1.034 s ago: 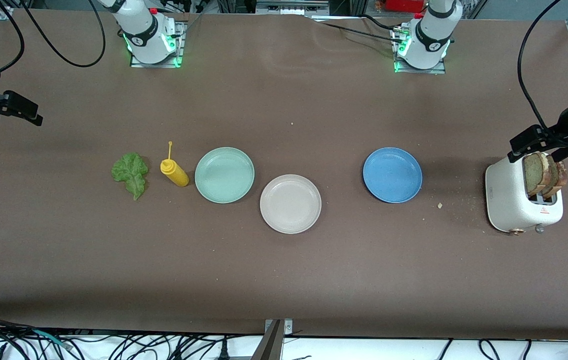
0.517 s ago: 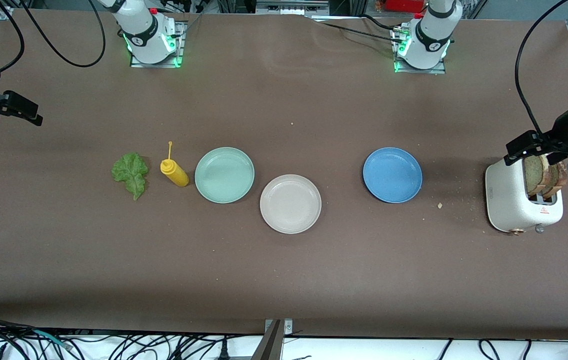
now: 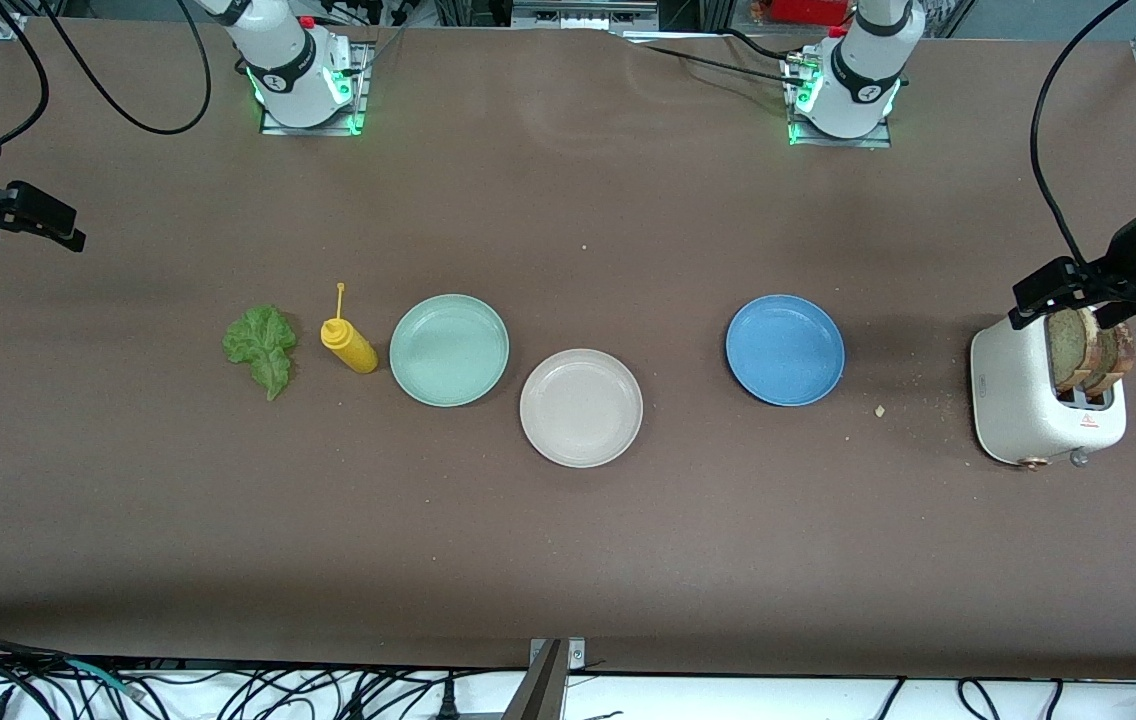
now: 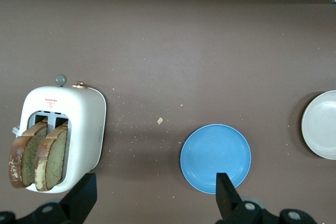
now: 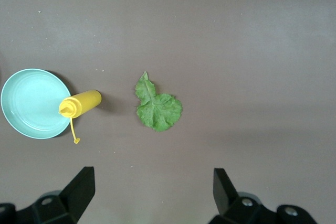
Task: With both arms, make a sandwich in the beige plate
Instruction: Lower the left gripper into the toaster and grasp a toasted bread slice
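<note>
Bench point(image 3: 568, 560) layout, clock directions read on the front view with the beige plate point(image 3: 581, 407) as dial centre: the plate sits bare near mid-bench, nothing on it, and also shows at the edge of the left wrist view point(image 4: 321, 124). Mint-green plate point(image 3: 449, 350) lies close by at about 10 o'clock, not touching it. Yellow squeeze bottle point(image 3: 348, 345) lies tipped on its side at 9 o'clock of the mint-green plate, just beside its rim, nozzle pointing to 12 o'clock. Lettuce leaf point(image 3: 261, 345) lies flat on the bench at 9 o'clock of the bottle, toward the right arm's end. Blue plate point(image 3: 785, 350) is empty, at about 2 o'clock of the beige plate and well apart from it. White toaster point(image 3: 1013, 400) stands at 3 o'clock, at the left arm's end, with two bread slices point(image 3: 1088, 350) upright in its slots, tops standing proud; crumbs are scattered on the bench between the toaster and the blue plate. Left tool point(image 3: 1078, 300) hangs over the toaster and slices, fingers spread wide, released and gripping nothing; cannot tell whether a finger touches the bread. Right tool point(image 3: 23, 215) is over the bench edge at the right arm's end, at 9 o'clock, also released and empty, that arm idle
</note>
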### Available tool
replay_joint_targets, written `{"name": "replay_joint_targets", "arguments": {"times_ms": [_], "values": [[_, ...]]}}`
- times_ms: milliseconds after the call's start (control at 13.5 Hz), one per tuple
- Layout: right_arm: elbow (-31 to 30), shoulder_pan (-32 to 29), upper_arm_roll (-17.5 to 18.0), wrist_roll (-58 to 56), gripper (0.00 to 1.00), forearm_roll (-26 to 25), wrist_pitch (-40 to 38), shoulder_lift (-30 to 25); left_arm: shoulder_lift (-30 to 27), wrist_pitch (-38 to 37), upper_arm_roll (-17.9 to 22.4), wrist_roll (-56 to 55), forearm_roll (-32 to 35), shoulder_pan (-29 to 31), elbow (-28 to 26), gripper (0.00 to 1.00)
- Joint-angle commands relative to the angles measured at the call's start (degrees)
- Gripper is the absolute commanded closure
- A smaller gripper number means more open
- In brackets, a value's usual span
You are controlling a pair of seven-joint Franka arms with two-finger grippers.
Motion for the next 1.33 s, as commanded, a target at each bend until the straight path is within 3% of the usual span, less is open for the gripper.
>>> {"name": "replay_joint_targets", "arguments": {"times_ms": [0, 1256], "values": [[0.5, 0.0, -0.1, 0.6, 0.00, 0.4, -0.6, 0.1, -0.5, -0.5, -0.6, 1.0, 1.0, 0.1, 0.5, 0.00], [0.5, 0.0, -0.1, 0.7, 0.00, 0.4, -0.6, 0.1, -0.8, -0.9, -0.8, -0.5, 1.1, 0.6, 0.6, 0.00]]}}
